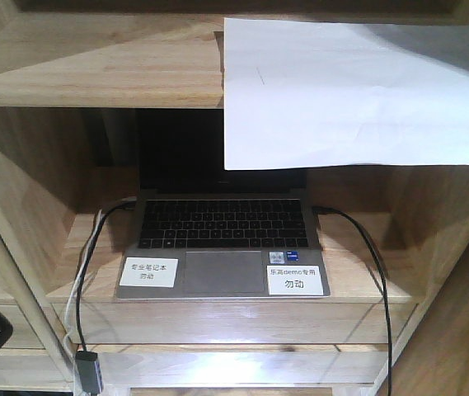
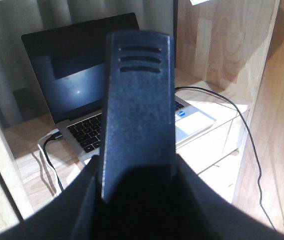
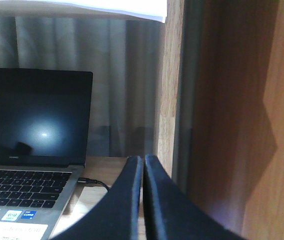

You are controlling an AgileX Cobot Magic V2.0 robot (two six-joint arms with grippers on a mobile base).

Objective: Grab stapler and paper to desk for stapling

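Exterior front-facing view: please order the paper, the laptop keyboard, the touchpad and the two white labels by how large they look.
1. paper
2. laptop keyboard
3. touchpad
4. left label and right label: they look alike in size, so I do not rank them.

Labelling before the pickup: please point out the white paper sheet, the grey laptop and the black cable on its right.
Plain white rectangular paper sheet point(image 1: 358, 91), front-facing view, middle of the sheet.
Open grey laptop point(image 1: 222, 271), front-facing view, its touchpad.
Thin black cable point(image 1: 384, 297), front-facing view, its downward-running stretch.
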